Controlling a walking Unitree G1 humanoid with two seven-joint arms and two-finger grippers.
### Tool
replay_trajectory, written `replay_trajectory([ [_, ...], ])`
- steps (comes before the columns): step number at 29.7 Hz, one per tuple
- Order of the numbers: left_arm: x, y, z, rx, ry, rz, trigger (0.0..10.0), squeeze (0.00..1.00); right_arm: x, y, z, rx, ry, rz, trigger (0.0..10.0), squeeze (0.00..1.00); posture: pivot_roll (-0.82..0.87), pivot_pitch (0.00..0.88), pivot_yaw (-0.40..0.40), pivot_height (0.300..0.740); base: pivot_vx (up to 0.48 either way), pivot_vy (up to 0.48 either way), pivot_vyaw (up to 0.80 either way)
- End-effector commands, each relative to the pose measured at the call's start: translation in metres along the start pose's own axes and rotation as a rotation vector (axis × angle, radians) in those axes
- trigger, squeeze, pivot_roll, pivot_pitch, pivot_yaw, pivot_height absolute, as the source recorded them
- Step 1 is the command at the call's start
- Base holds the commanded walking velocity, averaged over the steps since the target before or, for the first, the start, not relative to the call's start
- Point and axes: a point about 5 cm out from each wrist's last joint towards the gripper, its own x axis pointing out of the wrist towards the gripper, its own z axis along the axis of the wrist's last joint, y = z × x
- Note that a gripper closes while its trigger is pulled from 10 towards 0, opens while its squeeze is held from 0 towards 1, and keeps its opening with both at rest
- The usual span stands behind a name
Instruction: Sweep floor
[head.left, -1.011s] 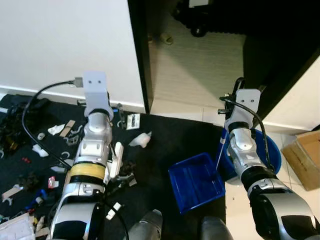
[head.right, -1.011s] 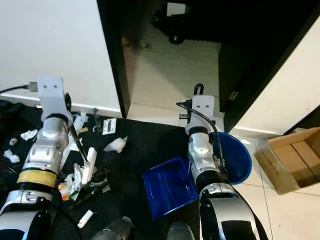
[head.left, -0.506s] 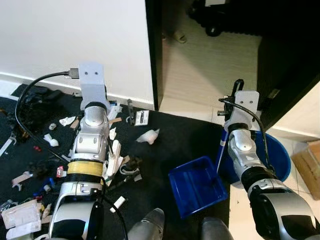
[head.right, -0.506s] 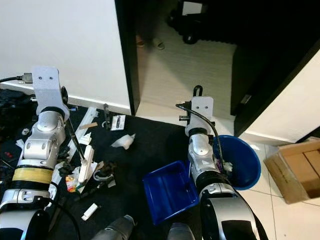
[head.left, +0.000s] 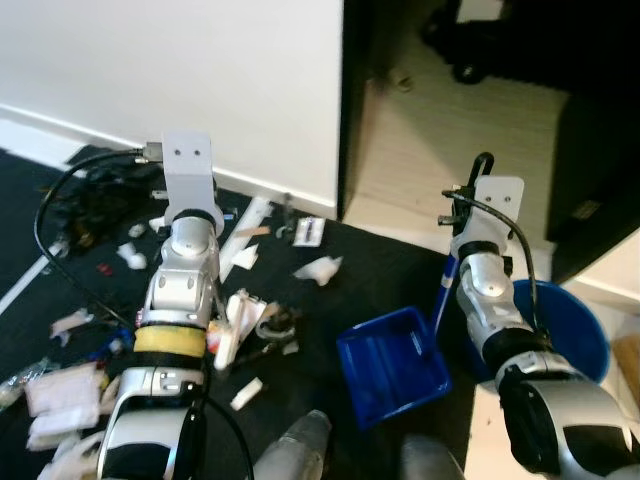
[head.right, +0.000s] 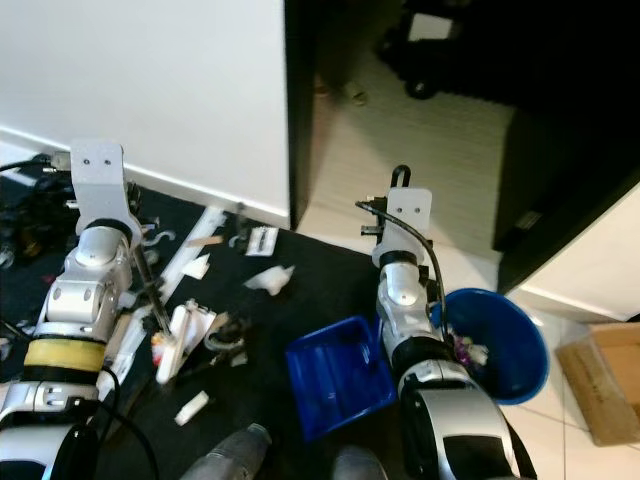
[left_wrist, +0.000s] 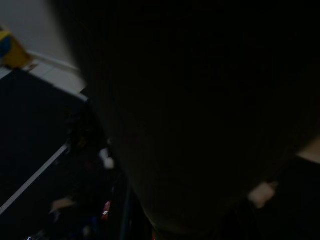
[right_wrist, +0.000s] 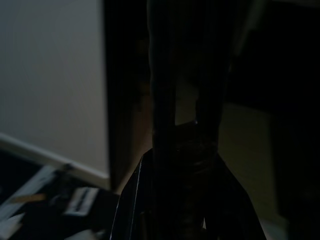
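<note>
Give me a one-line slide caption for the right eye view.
Humanoid robot facing a doorway, blue dustpan on the dark mat, litter scattered by its left arm, blue bin at right.

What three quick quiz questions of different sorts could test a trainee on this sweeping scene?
1. True or false: the blue dustpan lies on the black mat.
2. Multiple choice: the blue bucket stands A) at the robot's right, B) at its left, C) inside the doorway.
3. Fill in: the crumpled white paper lies between the dustpan and the ____.

Key: 1 true; 2 A; 3 wall.
</note>
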Motion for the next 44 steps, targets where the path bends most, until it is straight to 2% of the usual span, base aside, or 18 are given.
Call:
replay_trajectory([
  [1,-0.001,0.003,0.009,0.013,-0.033,0.013,10.0,0.00,0.001,0.000,0.002,0.015,-0.014,-0.007,10.0,0.00,0.10,0.050,-0.024,0.740,0.000,0.000,0.80],
  [17,-0.001,0.001,0.010,0.011,-0.012,0.004,10.0,0.00,0.003,-0.002,0.004,0.013,-0.018,-0.005,10.0,0.00,0.11,0.047,-0.025,0.740,0.000,0.000,0.80],
  [25,-0.001,-0.004,0.001,0.025,0.025,-0.014,10.0,0.00,0.005,-0.002,0.006,0.014,-0.019,0.002,10.0,0.00,0.11,0.041,-0.030,0.740,0.000,0.000,0.80],
  [32,-0.001,-0.010,-0.007,-0.006,0.035,-0.025,10.0,0.00,0.007,-0.009,0.007,0.023,-0.018,-0.018,10.0,0.00,0.11,0.039,-0.030,0.740,0.000,0.000,0.80],
  [35,0.002,-0.011,-0.013,-0.021,0.060,-0.016,10.0,0.00,0.008,-0.012,0.007,0.050,-0.004,-0.026,10.0,0.00,0.10,0.035,-0.031,0.740,0.000,0.000,0.00],
  [44,0.005,-0.012,-0.012,-0.035,0.060,-0.006,10.0,0.00,0.007,-0.014,0.006,0.061,-0.019,-0.034,10.0,0.00,0.10,0.035,-0.029,0.740,0.000,-0.471,0.00],
])
